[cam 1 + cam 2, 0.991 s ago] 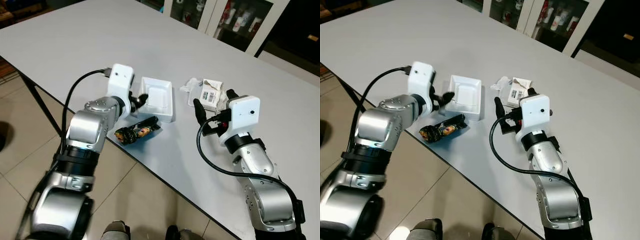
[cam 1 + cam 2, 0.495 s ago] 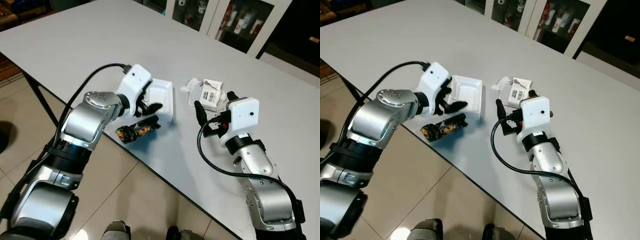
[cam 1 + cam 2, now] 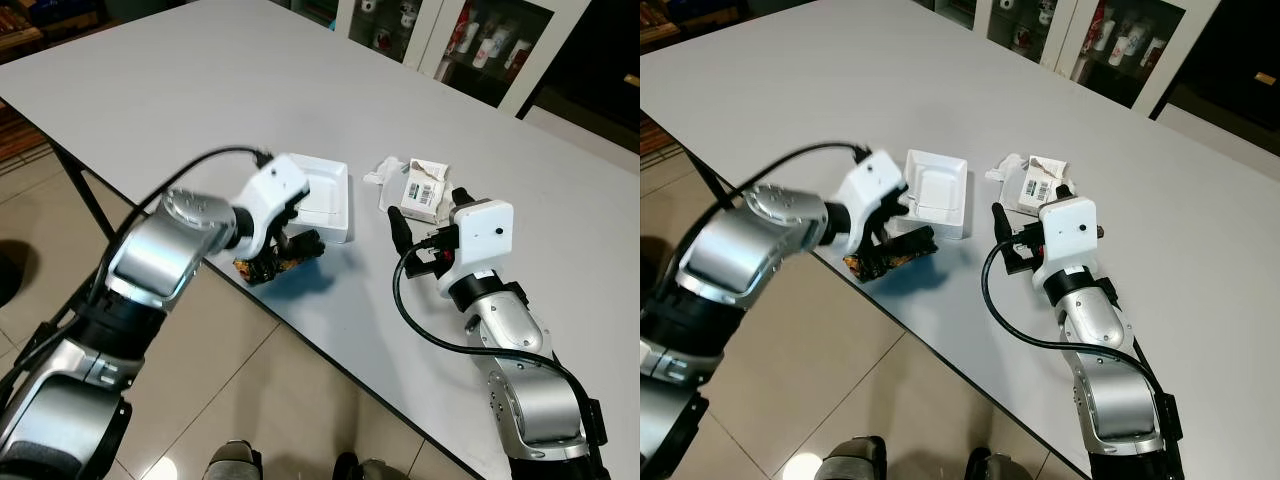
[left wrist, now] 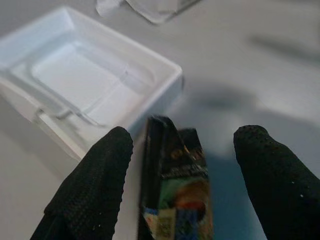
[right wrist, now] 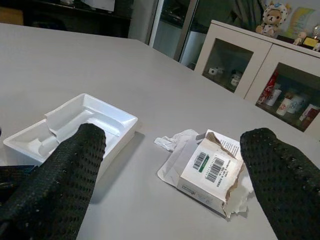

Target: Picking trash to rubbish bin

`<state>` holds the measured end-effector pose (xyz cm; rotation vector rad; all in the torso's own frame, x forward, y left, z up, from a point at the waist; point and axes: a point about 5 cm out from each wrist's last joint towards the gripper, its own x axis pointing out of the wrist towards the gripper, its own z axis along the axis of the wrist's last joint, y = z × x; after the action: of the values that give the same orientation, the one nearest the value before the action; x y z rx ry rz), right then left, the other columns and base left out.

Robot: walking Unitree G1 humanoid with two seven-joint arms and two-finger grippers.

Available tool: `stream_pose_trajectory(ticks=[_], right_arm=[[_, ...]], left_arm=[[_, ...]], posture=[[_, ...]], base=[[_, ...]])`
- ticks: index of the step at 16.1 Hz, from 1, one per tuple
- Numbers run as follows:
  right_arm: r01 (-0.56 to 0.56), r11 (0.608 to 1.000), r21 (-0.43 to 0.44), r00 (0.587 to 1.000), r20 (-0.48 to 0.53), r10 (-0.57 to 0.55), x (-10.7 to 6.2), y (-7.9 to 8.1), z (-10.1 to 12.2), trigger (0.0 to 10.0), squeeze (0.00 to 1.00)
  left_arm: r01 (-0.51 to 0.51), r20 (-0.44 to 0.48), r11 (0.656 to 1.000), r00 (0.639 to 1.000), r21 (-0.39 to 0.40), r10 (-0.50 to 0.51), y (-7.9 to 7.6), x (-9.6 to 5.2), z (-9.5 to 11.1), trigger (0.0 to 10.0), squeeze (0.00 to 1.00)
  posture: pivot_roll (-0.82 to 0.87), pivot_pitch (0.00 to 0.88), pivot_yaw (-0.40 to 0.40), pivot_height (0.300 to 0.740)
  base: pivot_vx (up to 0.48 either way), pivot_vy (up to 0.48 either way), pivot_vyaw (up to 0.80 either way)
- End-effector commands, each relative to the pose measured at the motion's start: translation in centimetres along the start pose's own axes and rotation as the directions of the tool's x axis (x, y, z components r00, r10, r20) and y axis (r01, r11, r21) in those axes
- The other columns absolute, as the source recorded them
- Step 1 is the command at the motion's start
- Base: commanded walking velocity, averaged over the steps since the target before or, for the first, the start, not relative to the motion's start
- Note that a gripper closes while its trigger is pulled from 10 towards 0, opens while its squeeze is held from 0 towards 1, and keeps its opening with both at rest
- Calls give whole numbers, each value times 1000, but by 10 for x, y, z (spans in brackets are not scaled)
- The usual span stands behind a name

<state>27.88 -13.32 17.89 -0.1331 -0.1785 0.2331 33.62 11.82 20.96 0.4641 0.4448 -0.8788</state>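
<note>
Glossy printed foil wrapper (image 4: 176,192), matt white foam tray (image 4: 95,92), torn paper carton (image 5: 212,173), smooth grey tabletop (image 3: 180,90).

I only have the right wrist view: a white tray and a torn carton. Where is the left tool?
Observer: The left tool is at the table's near edge, open over a dark snack wrapper.
Operator: Is it gripping it?
Observer: No, both fingers stand apart from the wrapper, one on each side.
Operator: Where is the wrapper from the tray?
Observer: Just on the robot's side of the white tray.
</note>
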Motion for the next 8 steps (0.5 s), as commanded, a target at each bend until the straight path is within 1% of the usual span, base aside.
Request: stream_pose_trajectory(ticks=[1,2,4,6,8], right_arm=[[13,1000,-14,1000,-9,-13,-2,-4,-3,10000,0],[11,1000,-14,1000,-14,-11,-2,-4,-5,10000,0],[6,1000,-12,1000,-17,-6,-3,-3,-6,10000,0],[-6,1000,-12,1000,-14,6,-1,0,-6,10000,0],[-9,1000,-10,1000,-7,9,-1,0,-4,10000,0]], left_arm=[[42,6,999,999,20,-42,-9,2,4,10000,0],[46,5,999,999,6,-46,-10,1,4,10000,0],[53,1,999,999,6,-53,-12,-1,3,10000,0],[46,-39,999,998,4,-46,-11,-2,-8,10000,0],[29,-102,999,994,35,-26,-10,3,-24,10000,0]], posture=[[310,164,-113,740],[314,169,-116,740],[320,175,-122,740],[324,181,-126,740],[323,184,-127,740]], base=[[0,0,0],[0,0,0],[0,0,0],[0,0,0],[0,0,0]])
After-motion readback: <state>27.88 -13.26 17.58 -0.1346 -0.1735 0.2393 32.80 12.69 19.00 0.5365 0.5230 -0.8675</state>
